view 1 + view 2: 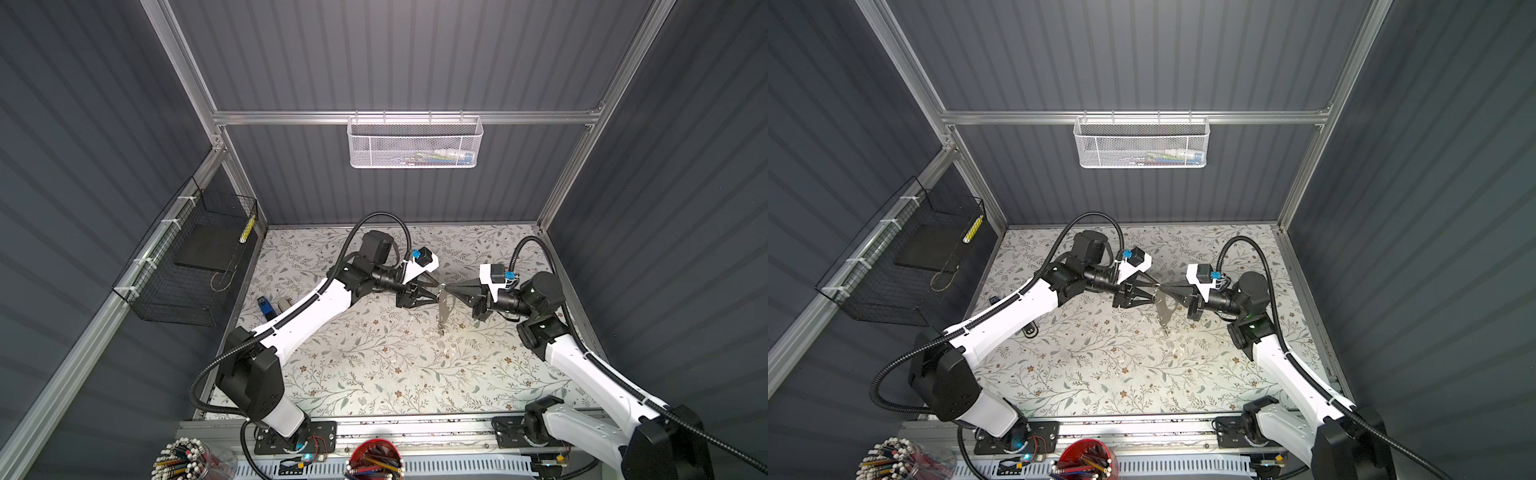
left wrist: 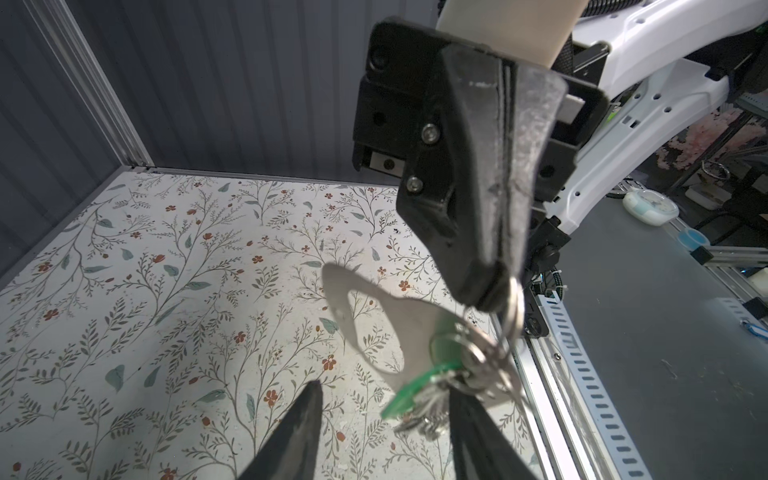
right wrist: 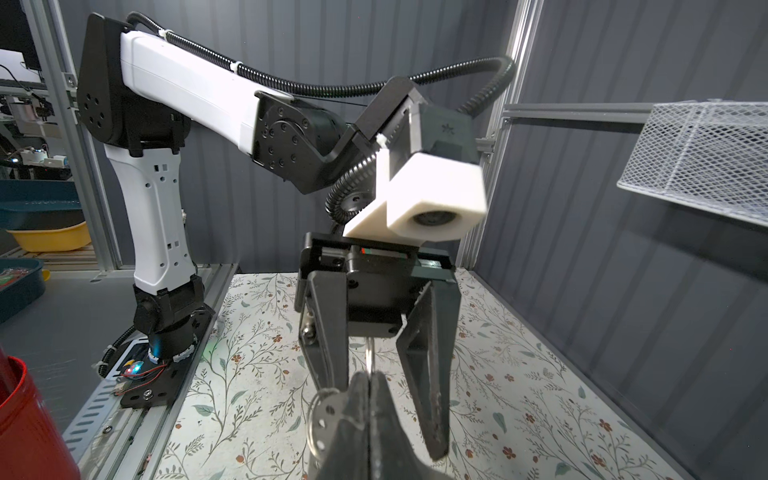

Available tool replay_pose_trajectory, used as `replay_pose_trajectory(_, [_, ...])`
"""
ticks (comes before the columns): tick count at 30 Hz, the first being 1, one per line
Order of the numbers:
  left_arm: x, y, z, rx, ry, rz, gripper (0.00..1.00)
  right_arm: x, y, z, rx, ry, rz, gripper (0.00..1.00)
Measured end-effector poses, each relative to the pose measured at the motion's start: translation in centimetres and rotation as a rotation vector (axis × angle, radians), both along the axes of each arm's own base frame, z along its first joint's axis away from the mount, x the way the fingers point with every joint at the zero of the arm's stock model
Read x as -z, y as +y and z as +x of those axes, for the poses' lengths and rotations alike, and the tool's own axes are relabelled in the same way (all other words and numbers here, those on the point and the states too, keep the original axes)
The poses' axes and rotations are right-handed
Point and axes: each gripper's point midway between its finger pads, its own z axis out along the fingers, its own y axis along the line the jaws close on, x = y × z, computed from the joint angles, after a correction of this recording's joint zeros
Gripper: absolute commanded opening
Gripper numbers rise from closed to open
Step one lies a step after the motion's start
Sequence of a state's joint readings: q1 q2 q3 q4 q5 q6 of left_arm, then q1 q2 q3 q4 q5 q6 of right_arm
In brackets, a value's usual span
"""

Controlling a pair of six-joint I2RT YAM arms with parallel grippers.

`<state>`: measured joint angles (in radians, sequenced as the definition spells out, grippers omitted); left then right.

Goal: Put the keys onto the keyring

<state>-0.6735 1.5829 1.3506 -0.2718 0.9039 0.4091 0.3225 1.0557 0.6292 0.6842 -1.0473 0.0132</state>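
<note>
The keyring (image 1: 444,309) is a flat grey plate with an oval cutout, hanging in the air over the middle of the floral table in both top views (image 1: 1166,309). My right gripper (image 1: 444,287) is shut on a metal ring at its top edge (image 3: 369,376). In the left wrist view the keys (image 2: 419,417) and a green tag (image 2: 409,392) hang in a bunch at the plate's (image 2: 365,316) lower edge. My left gripper (image 2: 384,384) faces the right one, open, one finger (image 2: 478,436) against the bunch. How the keys are attached I cannot tell.
A blue stapler (image 1: 264,307) and a grey one (image 1: 284,304) lie at the table's left edge behind my left arm. A black wire basket (image 1: 187,266) hangs on the left wall, a white mesh basket (image 1: 415,141) on the back wall. A red pencil cup (image 1: 376,459) stands in front.
</note>
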Motion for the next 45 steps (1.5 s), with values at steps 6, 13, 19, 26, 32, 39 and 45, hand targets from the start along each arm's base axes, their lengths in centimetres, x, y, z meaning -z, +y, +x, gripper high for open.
replay_pose_trajectory(6, [-0.6,-0.4,0.0,0.013,-0.006,-0.033,0.16,-0.2,0.0,-0.1,-0.011,0.002,0.014,0.00])
replay_pose_trajectory(13, [-0.9,-0.5,-0.4,0.036,-0.022,-0.030,0.00,0.2,0.1,-0.1,-0.017,0.012,0.009,0.00])
replay_pose_trajectory(19, [-1.6,-0.2,-0.2,0.035,-0.077,0.044,0.00,0.5,-0.2,-0.2,0.007,-0.011,-0.027,0.00])
replay_pose_trajectory(26, [-1.2,0.6,0.3,0.030,-0.123,0.167,0.00,1.1,-0.5,0.2,0.047,-0.029,-0.143,0.00])
replay_pose_trajectory(32, [-0.7,1.4,0.3,0.035,-0.144,0.261,0.00,3.4,-0.8,1.1,0.085,0.038,-0.259,0.00])
replay_pose_trajectory(39, [2.1,1.3,0.7,0.042,-0.109,0.366,0.00,6.7,-1.3,2.7,0.152,0.161,-0.354,0.62])
replay_pose_trajectory(45, [6.2,0.6,2.2,0.033,-0.047,0.444,0.00,9.3,-3.9,5.7,0.386,0.211,-0.468,0.99])
